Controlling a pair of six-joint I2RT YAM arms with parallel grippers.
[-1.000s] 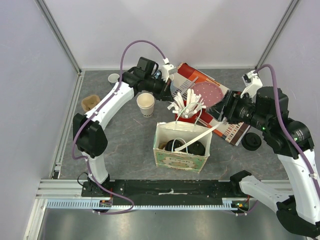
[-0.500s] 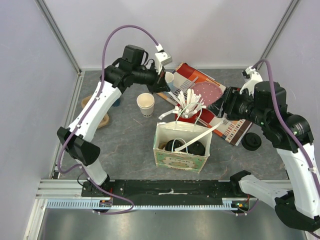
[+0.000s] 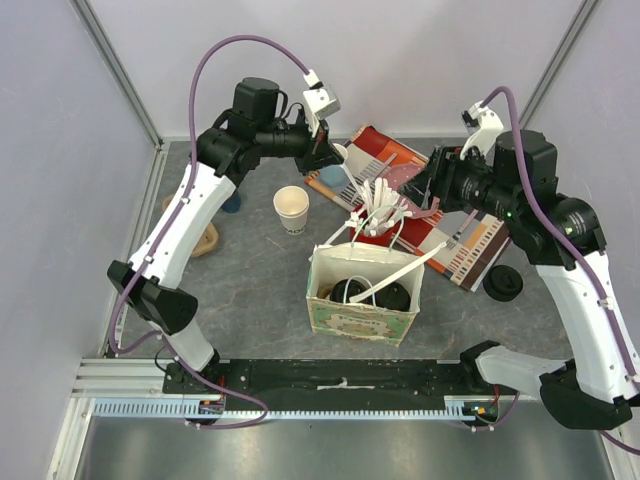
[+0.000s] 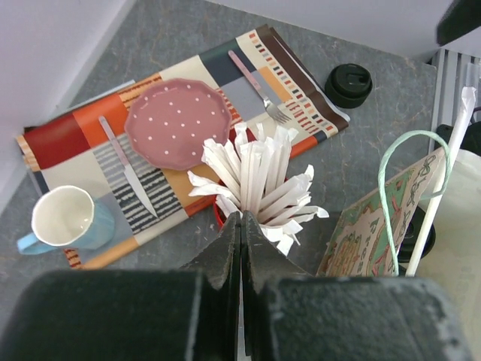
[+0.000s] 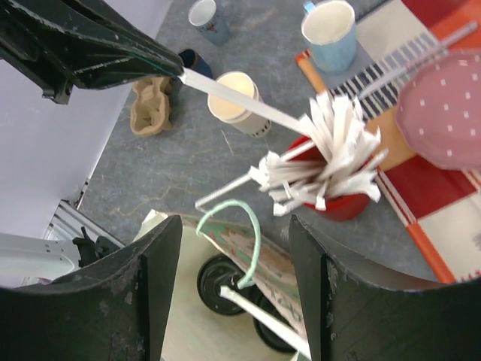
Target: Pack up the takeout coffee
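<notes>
- Top view: the left gripper [image 3: 322, 152] sits at upper centre with its jaws clenched, just above a red holder [image 3: 372, 238] crammed with wrapped straws [image 3: 378, 205]. The right gripper [image 3: 436, 183] hangs right of that bundle, jaws spread and grasping nothing. An unlidded paper cup [image 3: 291, 209] stands on the grey table [image 3: 250, 280] left of centre. Two black-lidded cups [image 3: 392, 296] sit inside the patterned paper bag [image 3: 362, 322] at lower centre. A loose black lid [image 3: 503, 282] lies at the right edge.
- Left wrist view: the pressed-together fingers at bottom centre point at the wrapped straws. A pink plate [image 4: 176, 124] rests on a striped placemat [image 4: 71, 139] at upper left, with a light-blue mug [image 4: 64, 219] at the left edge. The bag's rim shows at the right.
- Right wrist view: the left gripper enters from the upper left, pinching one end of a single wrapped straw [image 5: 240, 98]. The far end of that straw lies among the bundle. The paper cup stands beneath the straw at upper centre. The black-lidded cups show in the bag at the bottom, between this wrist's own wide-apart, empty fingers.
</notes>
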